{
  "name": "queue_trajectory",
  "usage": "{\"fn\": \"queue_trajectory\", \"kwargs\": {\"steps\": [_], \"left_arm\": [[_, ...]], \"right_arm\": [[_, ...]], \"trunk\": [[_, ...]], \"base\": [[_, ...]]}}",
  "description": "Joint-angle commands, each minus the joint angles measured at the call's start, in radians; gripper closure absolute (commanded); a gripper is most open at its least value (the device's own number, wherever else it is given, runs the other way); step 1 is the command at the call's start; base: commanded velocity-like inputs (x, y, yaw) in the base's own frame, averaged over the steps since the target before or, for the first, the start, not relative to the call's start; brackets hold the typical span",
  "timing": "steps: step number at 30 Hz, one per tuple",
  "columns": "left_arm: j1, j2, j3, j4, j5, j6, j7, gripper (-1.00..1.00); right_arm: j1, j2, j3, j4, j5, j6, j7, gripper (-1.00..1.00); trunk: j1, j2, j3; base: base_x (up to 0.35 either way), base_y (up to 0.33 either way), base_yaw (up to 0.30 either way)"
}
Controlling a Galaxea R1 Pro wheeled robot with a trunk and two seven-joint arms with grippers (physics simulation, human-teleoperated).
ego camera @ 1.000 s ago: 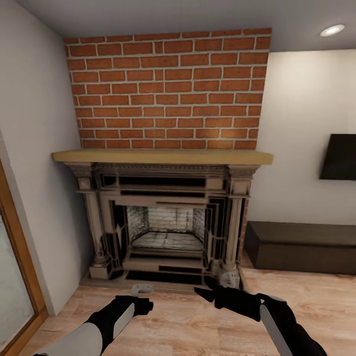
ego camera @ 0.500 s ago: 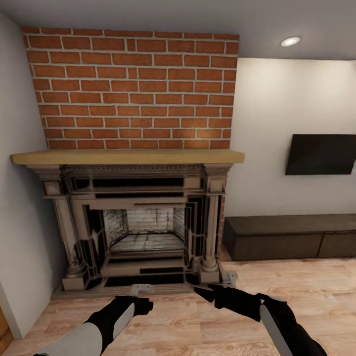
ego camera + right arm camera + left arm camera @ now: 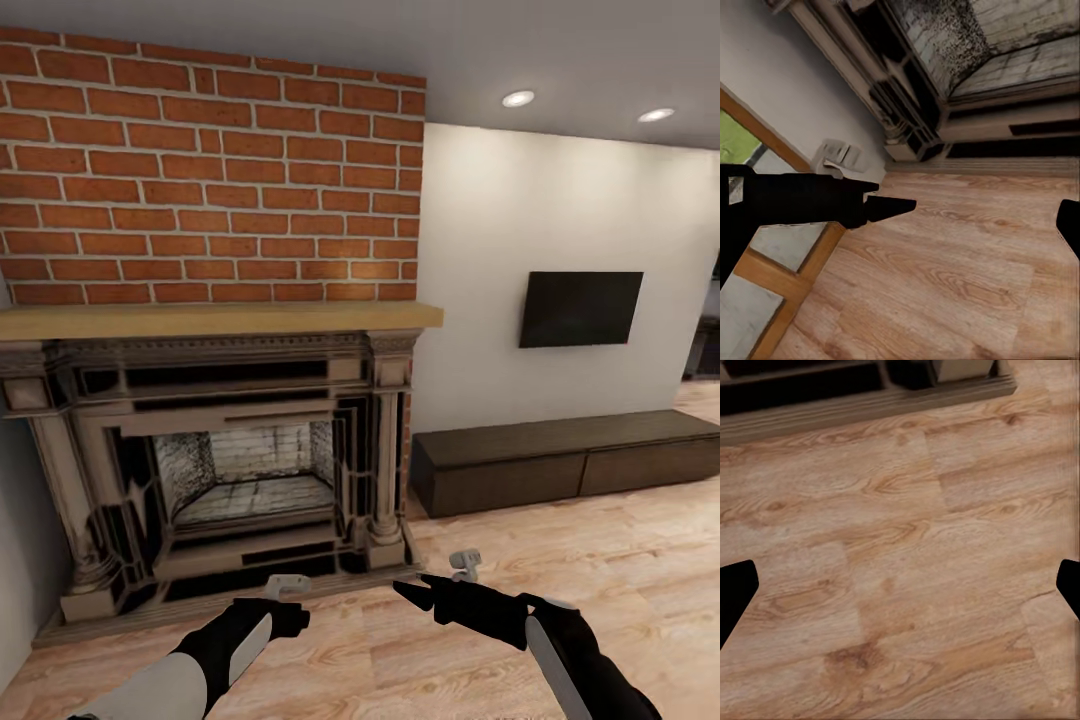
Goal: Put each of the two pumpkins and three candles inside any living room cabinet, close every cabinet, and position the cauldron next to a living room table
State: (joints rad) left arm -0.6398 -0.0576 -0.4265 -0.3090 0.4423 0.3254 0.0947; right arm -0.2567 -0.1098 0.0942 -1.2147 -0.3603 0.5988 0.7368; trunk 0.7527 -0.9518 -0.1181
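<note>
Evidently facing the fireplace [image 3: 220,470], with the cabinet [image 3: 560,465] off to the right along the wall, panels shut. Carrying nothing: left hand [image 3: 900,585] and right hand [image 3: 975,214] both gaping wide, empty. Pumpkins, candles, cauldron all remaining to collect.

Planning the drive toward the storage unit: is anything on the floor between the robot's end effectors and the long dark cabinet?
Nothing visible. Bare wood floor runs from the right end effector to the cabinet, which stands right of the fireplace under the TV.
</note>
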Motion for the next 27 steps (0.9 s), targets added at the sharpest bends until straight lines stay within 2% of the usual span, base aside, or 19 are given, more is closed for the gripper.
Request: {"fn": "queue_trajectory", "kwargs": {"steps": [1,11,27], "left_arm": [[0.000,0.001,-0.008,-0.002,0.011,0.004,0.008,-1.00],[-0.001,0.001,-0.008,-0.002,0.011,0.004,0.008,-1.00],[0.000,0.001,-0.008,-0.002,0.011,0.004,0.008,-1.00]], "right_arm": [[-0.001,-0.001,0.001,0.000,-0.008,0.007,-0.002,-1.00],[-0.001,-0.001,0.000,0.000,-0.009,0.006,-0.002,-1.00],[-0.001,-0.001,-0.004,0.000,-0.011,0.004,-0.002,-1.00]], "trunk": [[0.000,-0.001,-0.002],[0.000,-0.001,-0.002],[0.000,-0.001,-0.002]], "base": [[0.000,0.000,-0.294],[0.000,0.000,-0.259],[0.000,0.000,-0.040]]}}
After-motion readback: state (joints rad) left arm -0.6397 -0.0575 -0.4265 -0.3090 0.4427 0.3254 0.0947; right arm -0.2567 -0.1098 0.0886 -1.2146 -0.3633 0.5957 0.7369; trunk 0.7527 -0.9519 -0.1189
